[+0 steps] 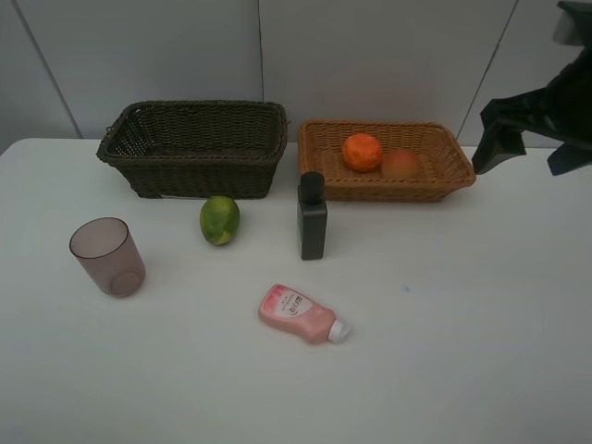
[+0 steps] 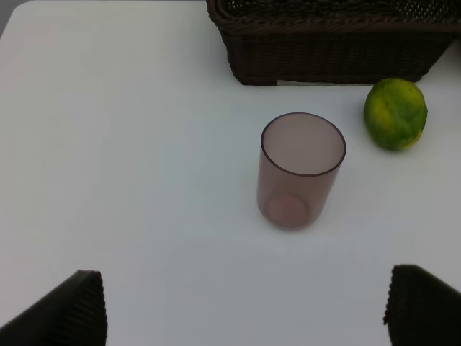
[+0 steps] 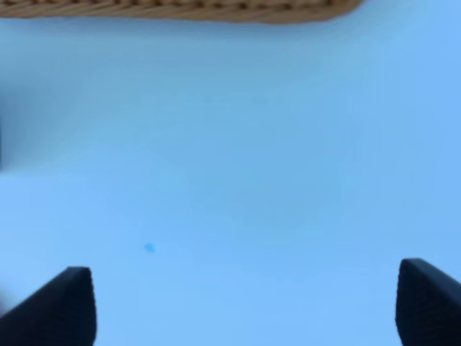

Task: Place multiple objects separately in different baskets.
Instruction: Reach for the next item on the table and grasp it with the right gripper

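Four things stand loose on the table (image 1: 481, 351). Nearest the front edge, the pink bottle (image 1: 303, 314) lies on its side. Farther back, the cup (image 1: 107, 256) stands upright toward the left edge, with the left gripper (image 2: 245, 310) spread wide and empty on its near side. Beyond are the green fruit (image 1: 219, 219) and the upright black bottle (image 1: 312, 217). Along the back edge sit the dark basket (image 1: 194, 162) and, to its right, the tan basket (image 1: 435, 180), which holds the orange (image 1: 362, 152) and the peach (image 1: 400, 165). The right gripper (image 1: 529, 148) hangs wide and empty past the tan basket's right end.
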Tool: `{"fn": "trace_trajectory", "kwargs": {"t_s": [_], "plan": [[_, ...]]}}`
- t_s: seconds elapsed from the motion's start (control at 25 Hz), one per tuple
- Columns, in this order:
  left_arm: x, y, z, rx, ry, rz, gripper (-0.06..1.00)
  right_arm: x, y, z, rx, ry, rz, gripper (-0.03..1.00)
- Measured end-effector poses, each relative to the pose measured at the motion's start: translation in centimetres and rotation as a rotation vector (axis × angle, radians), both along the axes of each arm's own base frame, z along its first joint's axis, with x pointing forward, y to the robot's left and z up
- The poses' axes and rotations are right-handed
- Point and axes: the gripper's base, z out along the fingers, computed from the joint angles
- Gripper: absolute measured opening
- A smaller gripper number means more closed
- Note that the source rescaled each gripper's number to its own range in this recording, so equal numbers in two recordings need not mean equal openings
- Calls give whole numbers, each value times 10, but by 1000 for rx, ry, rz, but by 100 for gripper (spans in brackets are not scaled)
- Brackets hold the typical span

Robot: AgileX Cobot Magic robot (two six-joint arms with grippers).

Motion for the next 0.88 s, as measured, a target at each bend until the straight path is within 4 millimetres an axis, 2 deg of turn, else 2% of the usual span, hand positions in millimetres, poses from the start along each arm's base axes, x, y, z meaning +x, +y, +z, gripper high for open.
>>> {"fn": "trace_trajectory", "kwargs": {"t_s": [0.16,0.36,0.52,0.72,0.88], "plan": [[0,0,0,0,0,0,100,-47,-14,9,9,-58,-25,84],[0,0,0,0,0,0,100,-105,-23,27,40,-234,-26,84],[0,0,0,0,0,0,100,-144,-30,37,62,-357,-28,84],[0,0,0,0,0,0,100,-182,-36,43,69,-443,-22,84],[0,0,0,0,0,0,100,-200,-39,38,41,-486,21,84]]}}
